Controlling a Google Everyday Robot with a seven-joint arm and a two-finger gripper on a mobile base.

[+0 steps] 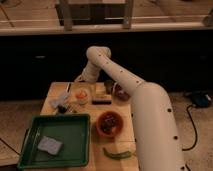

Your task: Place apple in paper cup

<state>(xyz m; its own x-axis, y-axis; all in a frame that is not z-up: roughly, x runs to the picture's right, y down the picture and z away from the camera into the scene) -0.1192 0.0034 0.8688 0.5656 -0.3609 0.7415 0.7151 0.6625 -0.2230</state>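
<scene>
On the table [54,91]: one paper cup [81,100], one apple [80,93], one red bowl [110,123], one green tray [56,118], one blue sponge [50,145], one green vegetable [118,153]. One gripper [79,83] is at the table's 11 o'clock.

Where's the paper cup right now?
Camera view: the paper cup sits on the table's far-left area, beyond the green tray and up-left of the red bowl, with the pincer just above it.
</scene>
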